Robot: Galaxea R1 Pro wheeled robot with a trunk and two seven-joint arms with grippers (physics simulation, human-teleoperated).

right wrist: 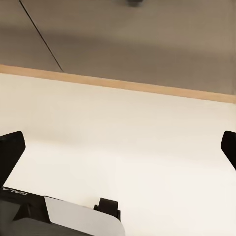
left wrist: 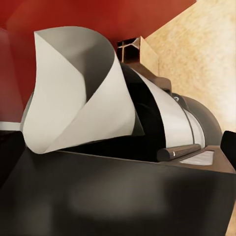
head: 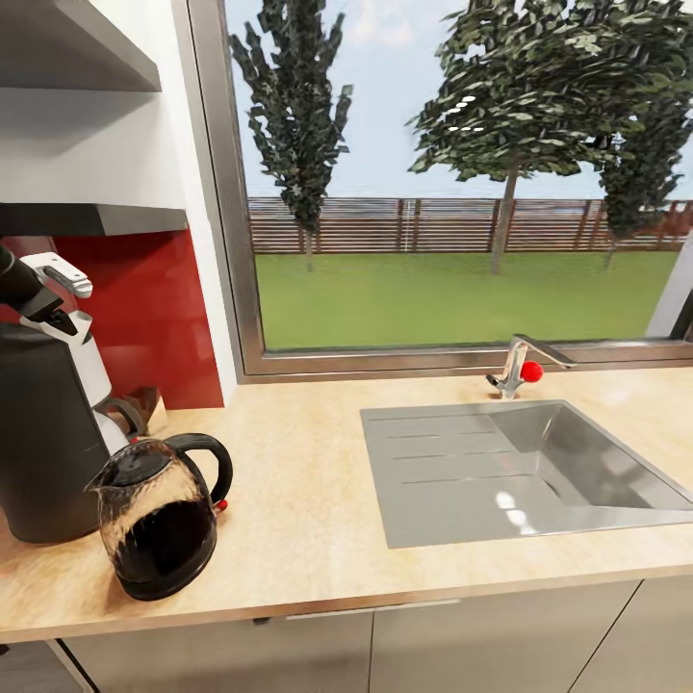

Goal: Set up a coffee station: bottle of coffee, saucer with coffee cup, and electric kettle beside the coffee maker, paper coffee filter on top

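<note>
The dark-grey coffee maker [head: 43, 433] stands at the left end of the countertop [head: 308, 500]. Just in front of it, to its right, is the glass electric kettle [head: 159, 520], its black handle turned toward the sink. My left arm [head: 24, 289] reaches in over the coffee maker's top. In the left wrist view a white paper coffee filter [left wrist: 78, 93], curled into a cone, rests on the coffee maker's flat dark top [left wrist: 113, 196]. My left gripper [left wrist: 118, 152] is open and the filter lies ahead of its wide-spread fingertips. My right gripper [right wrist: 118, 152] is open over pale countertop [right wrist: 123, 123], holding nothing.
A black-and-white appliance [head: 96, 380] and a wooden block [head: 149, 404] stand behind the coffee maker against the red backsplash. A steel sink [head: 520, 472] with a faucet [head: 515, 366] takes up the counter's right half. Shelves [head: 87, 217] hang at the upper left.
</note>
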